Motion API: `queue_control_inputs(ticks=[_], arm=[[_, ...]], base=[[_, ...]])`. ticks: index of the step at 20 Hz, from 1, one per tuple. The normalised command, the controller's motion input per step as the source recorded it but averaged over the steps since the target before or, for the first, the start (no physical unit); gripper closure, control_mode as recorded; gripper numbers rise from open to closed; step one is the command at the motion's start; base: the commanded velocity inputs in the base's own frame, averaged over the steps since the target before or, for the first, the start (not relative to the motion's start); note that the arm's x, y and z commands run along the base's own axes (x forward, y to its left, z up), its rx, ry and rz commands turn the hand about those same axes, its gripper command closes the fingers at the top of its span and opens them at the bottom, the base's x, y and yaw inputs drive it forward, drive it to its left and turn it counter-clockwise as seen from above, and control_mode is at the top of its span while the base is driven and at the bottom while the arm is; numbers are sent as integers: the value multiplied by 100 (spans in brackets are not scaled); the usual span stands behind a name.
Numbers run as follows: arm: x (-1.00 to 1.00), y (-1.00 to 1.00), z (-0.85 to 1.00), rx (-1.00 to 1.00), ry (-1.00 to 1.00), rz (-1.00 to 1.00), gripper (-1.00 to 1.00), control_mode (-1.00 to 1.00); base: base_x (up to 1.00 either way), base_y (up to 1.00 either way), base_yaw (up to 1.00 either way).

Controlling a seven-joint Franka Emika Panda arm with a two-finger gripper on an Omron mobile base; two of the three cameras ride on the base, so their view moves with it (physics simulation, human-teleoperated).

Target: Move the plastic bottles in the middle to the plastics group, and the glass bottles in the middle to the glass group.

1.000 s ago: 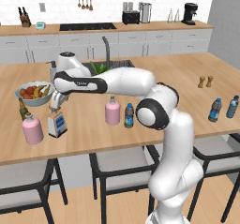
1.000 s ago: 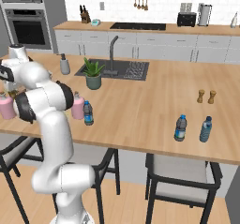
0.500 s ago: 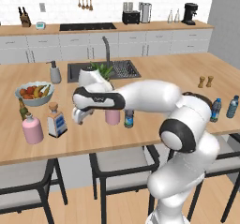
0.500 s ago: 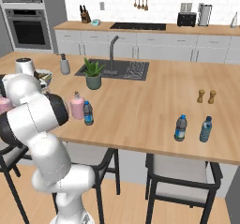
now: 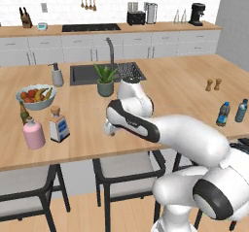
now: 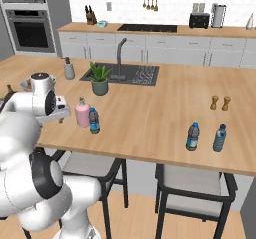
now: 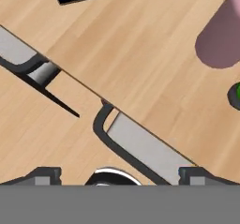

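Observation:
My gripper (image 5: 108,129) hangs open over the counter's front edge, empty, its fingertips (image 7: 44,174) far apart. The flat square clear bottle (image 5: 59,124) with a tan stopper stands upright well to its left, beside the glass group: a stout pink bottle (image 5: 34,133) and a thin dark bottle (image 5: 23,113). The round pink bottle (image 6: 82,113) and the small water bottle (image 6: 94,121) stand together in the middle, just right of the hand; my arm hides them in the left base view. The plastics group, two water bottles (image 6: 193,136) (image 6: 219,137), stands far right.
A fruit bowl (image 5: 35,96) sits behind the glass group. A potted plant (image 6: 99,79), a sink (image 6: 125,74) and a soap dispenser (image 6: 69,70) lie further back. Salt and pepper shakers (image 6: 220,103) stand at the right. Stools (image 5: 126,165) are tucked under the counter's front edge (image 7: 140,127).
My gripper has drawn away from the flat square bottle, moving right along the counter's front toward the middle. The flat bottle stays standing beside the stout pink bottle.

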Motion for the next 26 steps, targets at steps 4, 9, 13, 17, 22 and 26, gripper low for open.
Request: queue_control_inputs(ticks=[4, 9, 13, 17, 22, 26], arm=[[-43, -100, 51, 0, 0, -22, -100, -100], [-2, -99, 43, -1, 4, -16, -100, -100], [22, -87, 18, 0, 6, -15, -100, -100], [72, -42, 15, 0, 7, -8, -100, -100], [94, -4, 7, 0, 2, -1, -100, -100], [90, 5, 1, 0, 0, 0, -100, -100]], base=[[0, 0, 0], [0, 0, 0], [0, 0, 0], [0, 0, 0], [0, 0, 0], [0, 0, 0]])
